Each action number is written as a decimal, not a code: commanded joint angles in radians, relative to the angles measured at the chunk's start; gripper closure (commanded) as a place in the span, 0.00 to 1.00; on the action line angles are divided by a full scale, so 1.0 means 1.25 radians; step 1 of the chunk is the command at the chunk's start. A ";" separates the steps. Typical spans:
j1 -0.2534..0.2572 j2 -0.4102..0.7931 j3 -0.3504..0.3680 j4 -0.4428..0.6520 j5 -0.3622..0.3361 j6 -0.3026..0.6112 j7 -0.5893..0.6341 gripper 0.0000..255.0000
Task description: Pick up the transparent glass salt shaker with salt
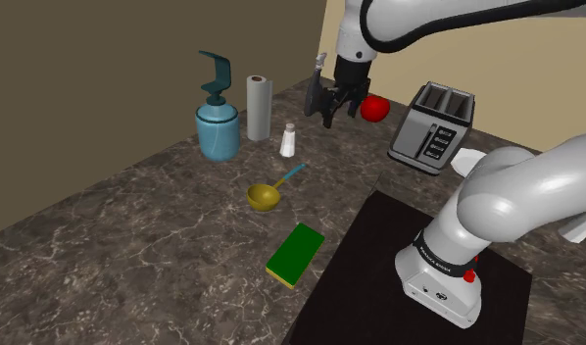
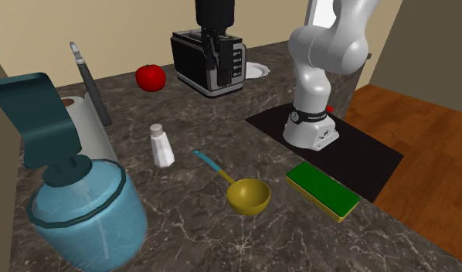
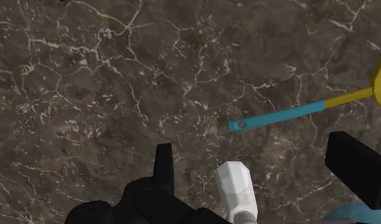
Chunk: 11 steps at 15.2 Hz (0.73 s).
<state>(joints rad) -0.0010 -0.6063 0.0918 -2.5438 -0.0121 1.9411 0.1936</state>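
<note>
The salt shaker (image 1: 288, 140) is standing upright near the counter's (image 1: 134, 245) back edge. It is looking plain white, its faceted body narrowing to a small rounded cap. A smooth white paper towel roll (image 1: 258, 106) is standing just beside it. Nearer the front edge, a round yellow scoop (image 1: 267, 194) with a thin blue handle is lying. The counter is showing dark stone veined in white. The black gripper (image 1: 327, 106) is hovering above, fingers spread wide, touching nothing.
</note>
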 commanded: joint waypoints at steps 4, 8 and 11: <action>-0.013 0.124 0.022 -0.001 -0.009 0.187 0.051 0.00; -0.031 0.237 0.036 0.026 -0.032 0.320 0.094 0.00; -0.046 0.326 0.046 0.060 -0.061 0.408 0.134 0.00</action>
<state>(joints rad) -0.0534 -0.2329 0.1444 -2.4759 -0.0765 2.4074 0.3415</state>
